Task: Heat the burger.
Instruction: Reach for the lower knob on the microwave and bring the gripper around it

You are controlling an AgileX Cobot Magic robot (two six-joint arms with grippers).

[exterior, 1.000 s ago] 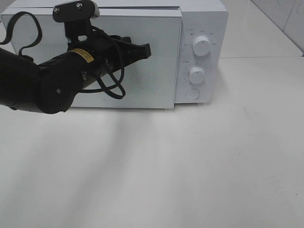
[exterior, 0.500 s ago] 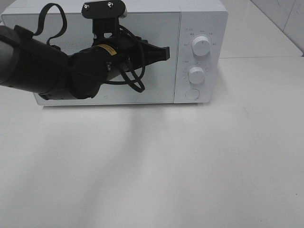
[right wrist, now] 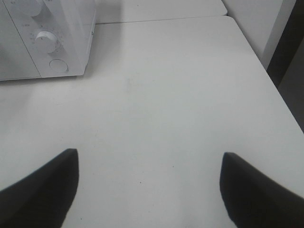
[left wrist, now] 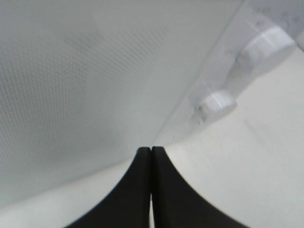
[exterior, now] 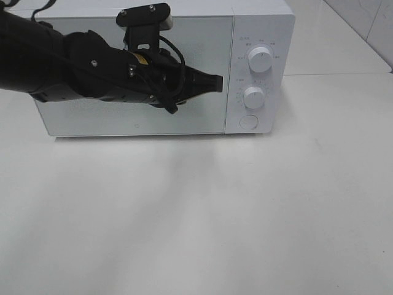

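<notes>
The burger is hidden; no view shows it. The white microwave (exterior: 261,21) stands at the back of the table with its door (exterior: 202,117) shut flush. My left gripper (exterior: 218,82) is shut and empty, its tips at the door's right part, close to the control panel. In the left wrist view the shut fingertips (left wrist: 151,150) point at the microwave's bottom edge, where the door meets the control panel. My right gripper (right wrist: 147,156) is open and empty above bare table, right of the microwave (right wrist: 28,57); it is outside the exterior high view.
The control panel has an upper knob (exterior: 261,59), a lower knob (exterior: 254,96) and a round door button (exterior: 248,121). The white table (exterior: 245,215) spreads in front. Its right edge (right wrist: 280,95) shows in the right wrist view.
The microwave door, ajar one second ago, has swung shut. My left arm has moved right along the door, its shut tips now near the control panel.
</notes>
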